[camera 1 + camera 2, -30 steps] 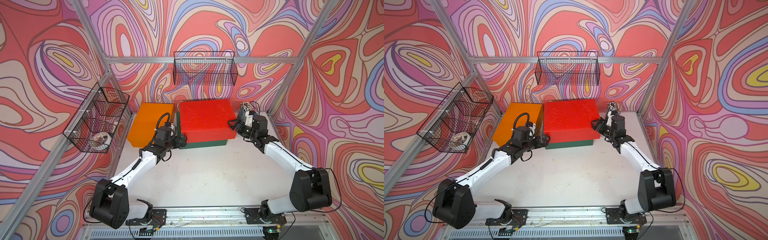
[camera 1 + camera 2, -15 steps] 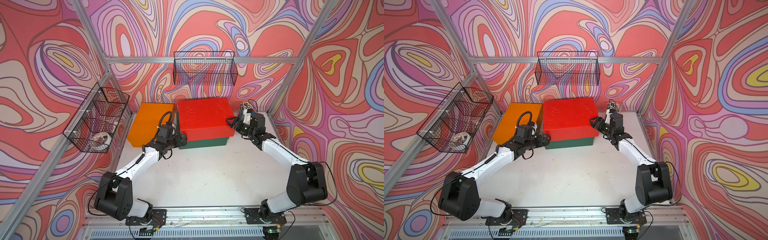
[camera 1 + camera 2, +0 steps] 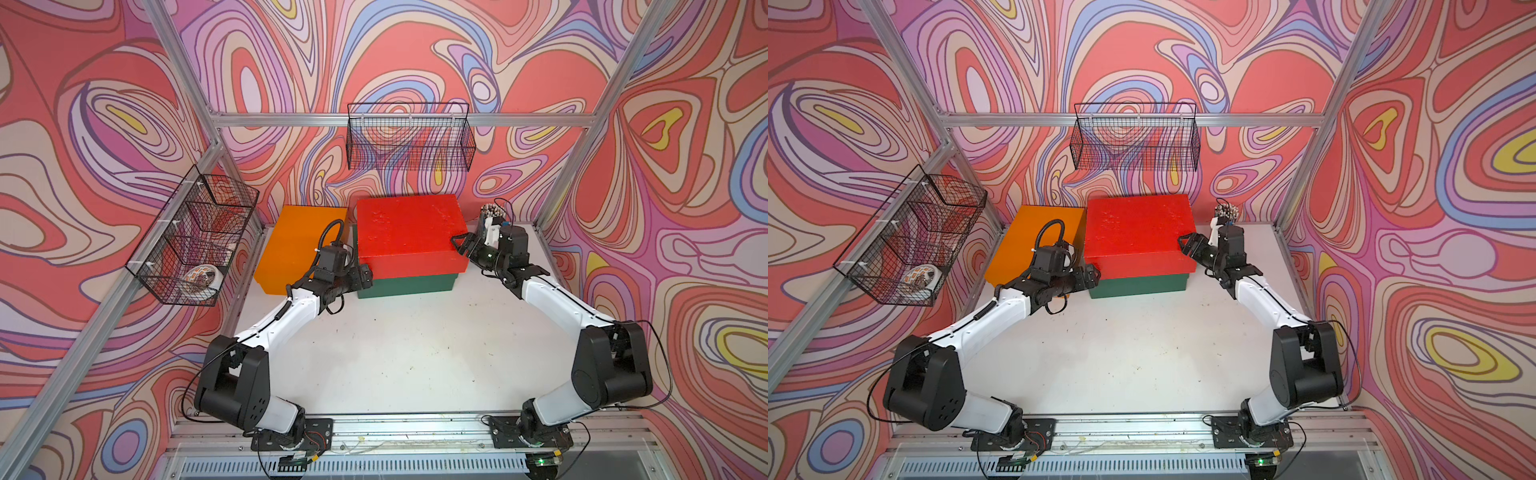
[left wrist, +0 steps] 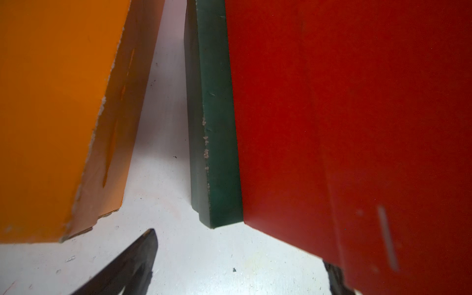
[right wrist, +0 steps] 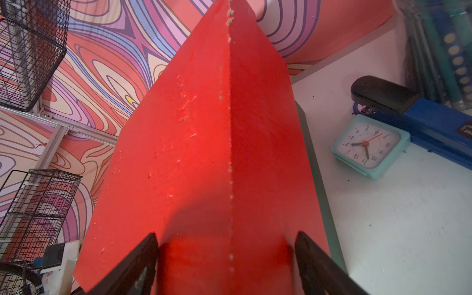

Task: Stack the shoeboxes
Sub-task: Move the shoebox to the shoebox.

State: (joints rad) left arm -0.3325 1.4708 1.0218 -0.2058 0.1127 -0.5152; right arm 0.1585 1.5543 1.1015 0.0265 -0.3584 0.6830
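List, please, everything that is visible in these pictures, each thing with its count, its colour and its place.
red shoebox: one, red, on the green shoebox
green shoebox: one, dark green, on the table
orange shoebox: one, orange, on the table beside the stack, apart
wire baskets: two, black, back wall and side wall
roll: one, white, in the side-wall basket
clock: one, teal, on the table
stapler: one, blue and black, beside the clock
pen holder: one, clear, back corner
table: one, white
left gripper: black, open, at the stack's corner
right gripper: black, gripping the red shoebox's edge
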